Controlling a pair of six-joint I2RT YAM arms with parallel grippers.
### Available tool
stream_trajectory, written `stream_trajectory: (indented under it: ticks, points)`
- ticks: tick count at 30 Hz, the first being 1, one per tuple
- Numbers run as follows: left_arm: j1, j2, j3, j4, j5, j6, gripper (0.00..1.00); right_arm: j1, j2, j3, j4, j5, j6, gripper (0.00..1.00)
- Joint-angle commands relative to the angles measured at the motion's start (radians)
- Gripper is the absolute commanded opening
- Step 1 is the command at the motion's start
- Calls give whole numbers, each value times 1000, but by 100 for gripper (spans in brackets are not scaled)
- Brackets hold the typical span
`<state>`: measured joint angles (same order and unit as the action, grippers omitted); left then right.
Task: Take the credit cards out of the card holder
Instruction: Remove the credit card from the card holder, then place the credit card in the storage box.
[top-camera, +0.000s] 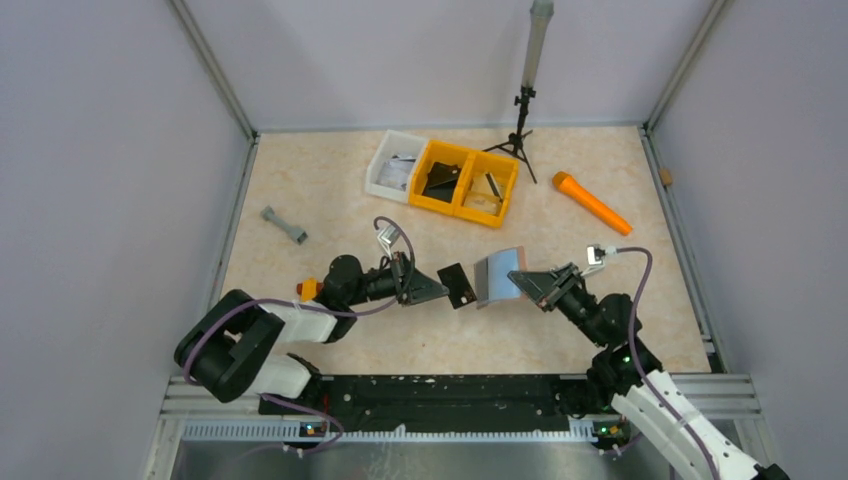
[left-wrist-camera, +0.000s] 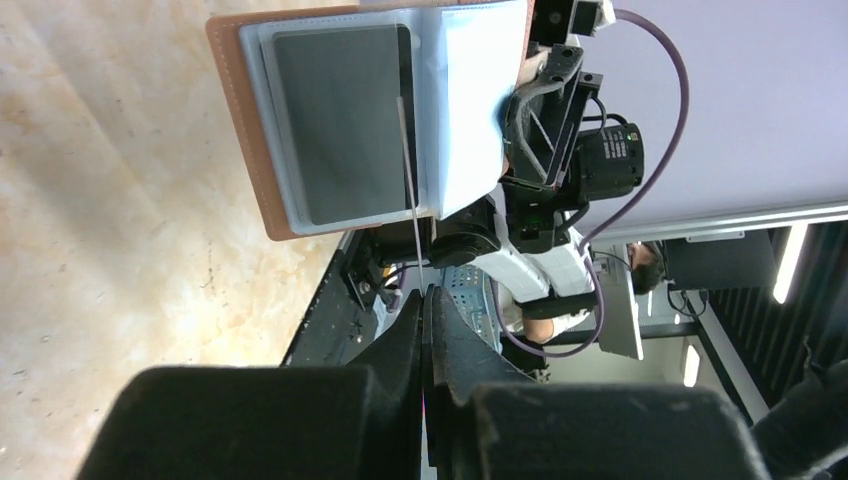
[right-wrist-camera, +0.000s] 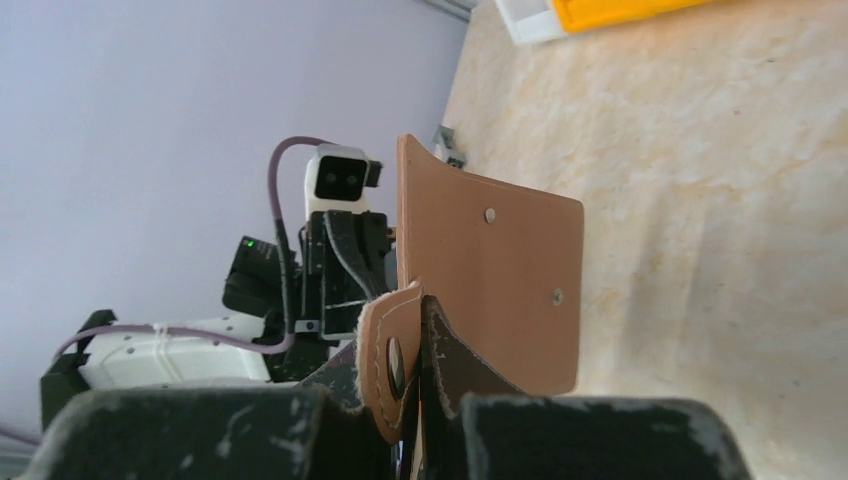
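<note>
Two arms meet above the middle of the table (top-camera: 330, 200). We see the left gripper (top-camera: 440, 290) pinched tight on a black card (top-camera: 458, 285). The card sticks out toward the right arm.

We see the right gripper (top-camera: 530, 283) pinched tight on the card holder (top-camera: 497, 276), holding it up off the table. From the right wrist we see that it squeezes the small tab (right-wrist-camera: 390, 360) of the holder. The brown outside faces that camera. The holder is open, and its pale blue inside faces the left arm.

The black card is just beside the holder's open edge. We cannot tell if they touch. From the left wrist we see a grey card (left-wrist-camera: 340, 125) lying flat in a clear pocket inside the holder.

At the back of the table sit a white bin (top-camera: 380, 188) and two yellow bins (top-camera: 437, 205), side by side. An orange thing (top-camera: 592, 203) lies to their right. A small grey thing (top-camera: 284, 225) lies to their left.
</note>
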<state>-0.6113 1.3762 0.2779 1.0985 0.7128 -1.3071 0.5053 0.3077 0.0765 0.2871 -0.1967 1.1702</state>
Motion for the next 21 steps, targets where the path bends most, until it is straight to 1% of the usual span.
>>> stream_trajectory:
  ticks: [1, 4, 5, 6, 9, 11, 13, 15, 16, 21]
  points:
    - [26, -41, -4, 12, 21, 44, 0, -8, -54, 73, -152, 98, -82, 0]
    - [36, -63, 21, -90, -5, 90, 0, -8, -79, 111, -262, 149, -140, 0]
    - [35, -72, 38, -145, -21, 114, 0, -8, -89, 127, -297, 168, -163, 0]
    - [35, -83, 71, -244, -43, 146, 0, -8, -102, 142, -337, 189, -188, 0]
    - [35, -111, 147, -464, -152, 241, 0, -8, -144, 192, -441, 278, -241, 0]
    - [36, -123, 183, -541, -238, 275, 0, -8, -176, 214, -483, 316, -266, 0]
    - [39, -123, 217, -583, -318, 295, 0, -8, -196, 226, -502, 341, -276, 0]
    - [55, -99, 259, -617, -364, 297, 0, -8, -206, 231, -506, 355, -283, 0]
    - [70, -80, 284, -623, -371, 288, 0, -8, -208, 232, -506, 358, -285, 0]
    - [148, 48, 436, -620, -312, 284, 0, -8, -206, 236, -481, 357, -294, 0]
